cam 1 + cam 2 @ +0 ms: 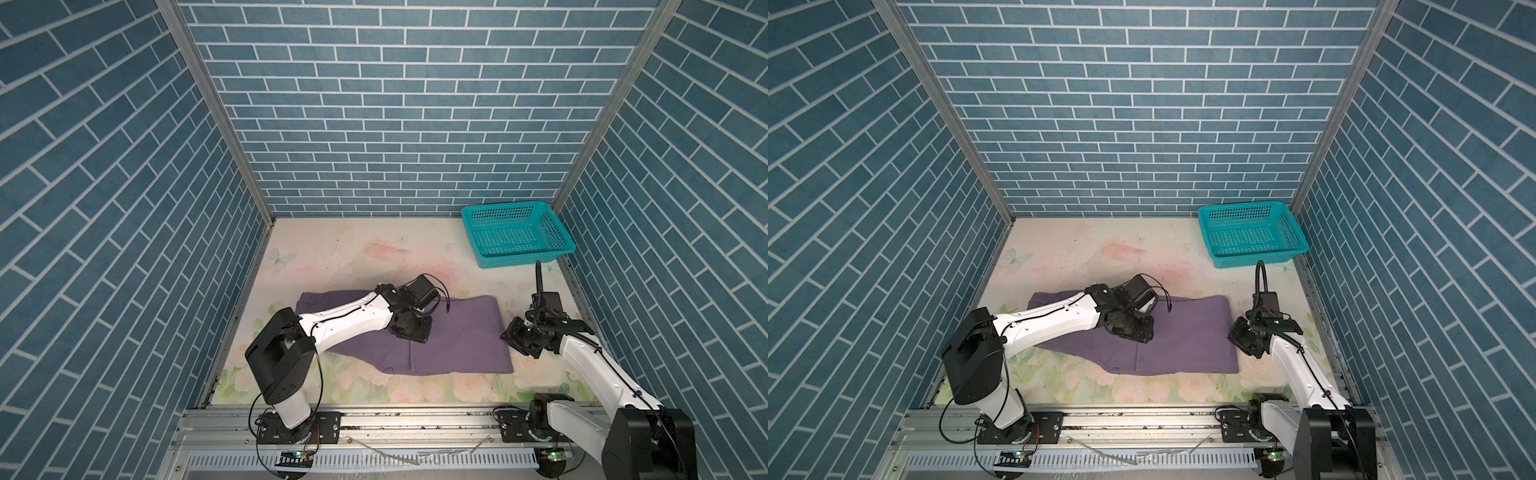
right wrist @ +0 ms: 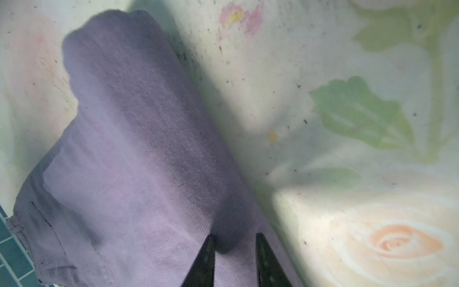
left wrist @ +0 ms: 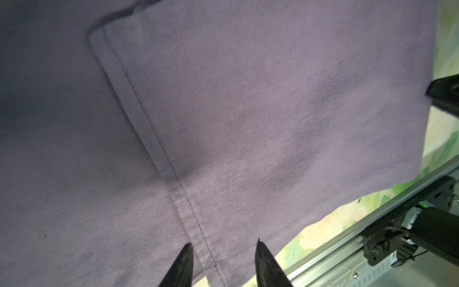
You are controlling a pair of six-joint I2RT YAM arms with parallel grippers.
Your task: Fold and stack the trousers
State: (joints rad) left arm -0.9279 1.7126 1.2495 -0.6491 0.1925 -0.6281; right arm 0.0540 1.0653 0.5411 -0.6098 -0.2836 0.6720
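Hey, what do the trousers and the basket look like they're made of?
Trousers: woven cloth, probably cotton twill, matte purple; the left wrist view shows fine diagonal ribs and a stitched seam.
Basket: teal plastic, likely moulded, with a faint sheen; stiff walls and floor pierced with regular rows of holes.

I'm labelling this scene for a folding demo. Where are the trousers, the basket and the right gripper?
trousers point(image 1: 457, 332): in a top view, on the flat cloth right of the left arm.
basket point(image 1: 525, 257): in a top view, on its near wall.
right gripper point(image 2: 235, 236): right wrist view, midway between its fingertips.
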